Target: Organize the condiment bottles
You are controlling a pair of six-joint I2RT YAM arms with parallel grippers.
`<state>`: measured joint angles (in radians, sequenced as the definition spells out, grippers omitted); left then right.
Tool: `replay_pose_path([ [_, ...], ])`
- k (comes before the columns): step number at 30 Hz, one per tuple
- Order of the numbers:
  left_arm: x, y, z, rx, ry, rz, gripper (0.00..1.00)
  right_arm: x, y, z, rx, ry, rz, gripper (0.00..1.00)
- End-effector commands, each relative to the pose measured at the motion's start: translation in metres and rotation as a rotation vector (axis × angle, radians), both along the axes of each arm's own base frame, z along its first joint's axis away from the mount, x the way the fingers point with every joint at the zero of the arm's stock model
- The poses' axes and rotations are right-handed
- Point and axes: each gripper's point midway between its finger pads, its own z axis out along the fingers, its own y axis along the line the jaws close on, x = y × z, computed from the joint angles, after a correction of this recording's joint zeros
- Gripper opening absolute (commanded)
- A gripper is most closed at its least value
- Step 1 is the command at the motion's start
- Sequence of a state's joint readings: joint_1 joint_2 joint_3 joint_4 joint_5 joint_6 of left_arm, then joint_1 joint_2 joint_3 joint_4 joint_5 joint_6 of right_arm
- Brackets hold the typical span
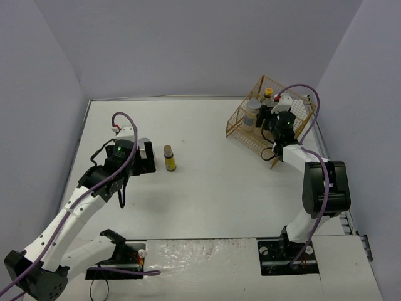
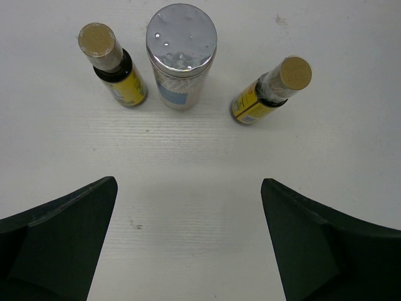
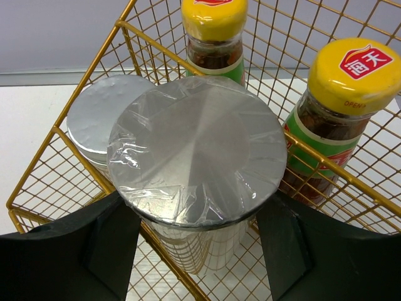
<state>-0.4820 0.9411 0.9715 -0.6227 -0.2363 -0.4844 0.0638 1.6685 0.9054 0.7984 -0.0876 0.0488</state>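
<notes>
In the left wrist view, two slim dark bottles with yellow labels and tan caps (image 2: 116, 69) (image 2: 266, 94) stand on either side of a pale bottle with a silver lid (image 2: 180, 56) on the white table. My left gripper (image 2: 189, 185) is open and empty, a short way in front of them. In the top view only one dark bottle (image 1: 169, 158) shows beside the left gripper (image 1: 149, 157). My right gripper (image 3: 194, 210) is shut on a pale silver-lidded bottle (image 3: 197, 150) at the gold wire basket (image 3: 75, 94). Inside are another pale bottle (image 3: 94, 122) and two yellow-capped bottles (image 3: 213, 25) (image 3: 341, 94).
The basket (image 1: 241, 122) stands at the table's far right, close to the right wall, with the right gripper (image 1: 268, 120) over it. Grey walls enclose the table on three sides. The arm bases sit at the near edge.
</notes>
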Motion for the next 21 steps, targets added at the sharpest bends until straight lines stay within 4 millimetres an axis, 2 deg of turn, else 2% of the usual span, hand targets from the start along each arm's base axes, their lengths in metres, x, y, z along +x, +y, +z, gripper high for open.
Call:
replay_pose_path([
  [1,0.014,-0.004,0.013,-0.038,-0.057,0.022,0.97,0.001,0.006,0.029,-0.016,-0.034,0.063,0.65],
  [11,0.016,-0.005,0.016,-0.044,-0.065,0.027,0.97,-0.004,0.003,0.006,-0.018,0.051,0.082,0.81],
  [14,0.015,-0.003,0.018,-0.050,-0.066,0.037,0.97,-0.007,0.004,0.007,-0.012,0.056,0.086,0.84],
  [18,0.015,-0.002,0.025,-0.066,-0.067,0.068,0.97,-0.015,0.001,0.030,-0.010,0.035,0.073,0.89],
  [21,0.018,0.004,0.030,-0.049,-0.060,0.113,0.97,-0.026,-0.001,0.059,-0.004,0.024,0.061,0.92],
])
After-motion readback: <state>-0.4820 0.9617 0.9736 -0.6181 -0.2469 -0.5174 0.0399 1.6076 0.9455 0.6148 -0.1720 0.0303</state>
